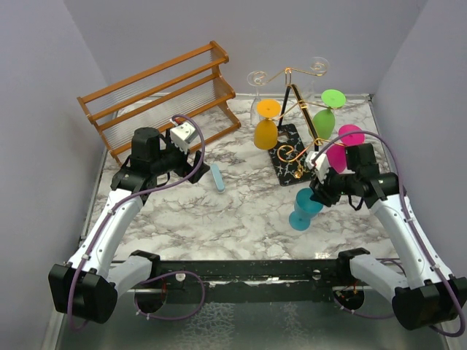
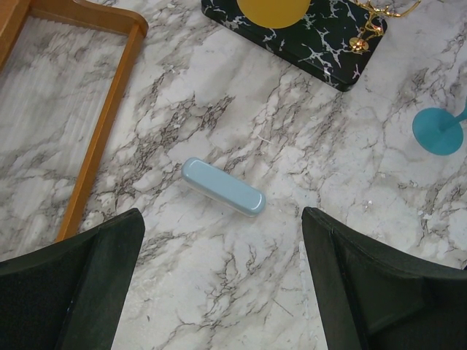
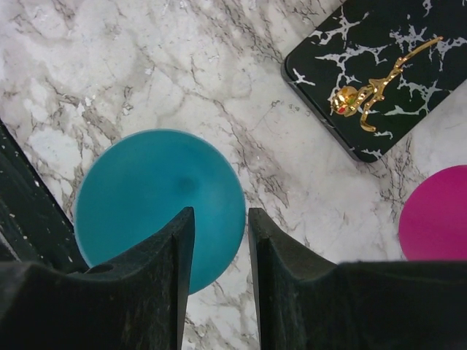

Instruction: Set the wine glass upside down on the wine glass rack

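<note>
Before lifting with the right gripper, check the pinch: fingers narrowed to a slim gap with teal showing through, yet impossible to tell whether clamped on the wine glass or just short of it. Teal, apparently standing foot-down on the marble table, directly beyond the fingertips. Not yet on the wine glass rack, black base up and to the right of the jaws. Lift, flip and hang all to come.

Beware a weak or off-centre hold: likely to slip or swing during the flip. Beware the pink glass just right of the fingers, plus the orange glass and green glass hanging from the gold wires farther ahead. Little room there, so easy to knock one loose or tip the stand.

Left gripper spread wide, holding nothing, above a pale blue bar just ahead of its fingertips, wooden shelf off to its left.
</note>
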You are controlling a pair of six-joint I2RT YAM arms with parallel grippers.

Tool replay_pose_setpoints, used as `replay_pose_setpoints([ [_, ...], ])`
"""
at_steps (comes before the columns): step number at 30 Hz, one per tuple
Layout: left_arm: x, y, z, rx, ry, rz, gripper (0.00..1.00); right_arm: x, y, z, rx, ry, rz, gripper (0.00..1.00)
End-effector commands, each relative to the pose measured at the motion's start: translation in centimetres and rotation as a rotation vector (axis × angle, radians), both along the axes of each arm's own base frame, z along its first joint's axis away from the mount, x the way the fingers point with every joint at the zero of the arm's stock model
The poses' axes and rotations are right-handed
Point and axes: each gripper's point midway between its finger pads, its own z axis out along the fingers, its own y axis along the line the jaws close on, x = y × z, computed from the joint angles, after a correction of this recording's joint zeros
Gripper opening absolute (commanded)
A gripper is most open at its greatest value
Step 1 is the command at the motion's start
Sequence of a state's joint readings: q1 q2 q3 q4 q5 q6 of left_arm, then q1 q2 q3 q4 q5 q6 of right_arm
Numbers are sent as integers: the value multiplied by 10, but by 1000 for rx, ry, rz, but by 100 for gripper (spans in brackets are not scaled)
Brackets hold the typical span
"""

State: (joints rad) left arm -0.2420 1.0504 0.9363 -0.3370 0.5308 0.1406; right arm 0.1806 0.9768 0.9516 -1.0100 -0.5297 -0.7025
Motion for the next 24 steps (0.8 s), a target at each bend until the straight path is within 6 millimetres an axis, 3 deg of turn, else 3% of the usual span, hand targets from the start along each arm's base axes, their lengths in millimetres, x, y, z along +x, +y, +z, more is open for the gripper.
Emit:
replay_pose_setpoints([
  [1, 2, -2, 8, -10, -34, -18, 92, 16, -5, 2, -37, -40, -59, 34],
  [7, 2, -1, 8, -6, -35, -20, 92, 10, -5, -13, -72, 2, -42, 28],
  [11, 2, -2, 7, -7, -37, -24, 92, 9, -6, -13, -78, -1, -38, 17],
  [16, 4, -2, 9, -4, -39, -23, 92, 7, 0, -2, -47, -26, -11, 4],
  [24, 11, 2, 25, 5, -55, 15, 92, -9, 20, 31, 50, -77, 144, 1],
])
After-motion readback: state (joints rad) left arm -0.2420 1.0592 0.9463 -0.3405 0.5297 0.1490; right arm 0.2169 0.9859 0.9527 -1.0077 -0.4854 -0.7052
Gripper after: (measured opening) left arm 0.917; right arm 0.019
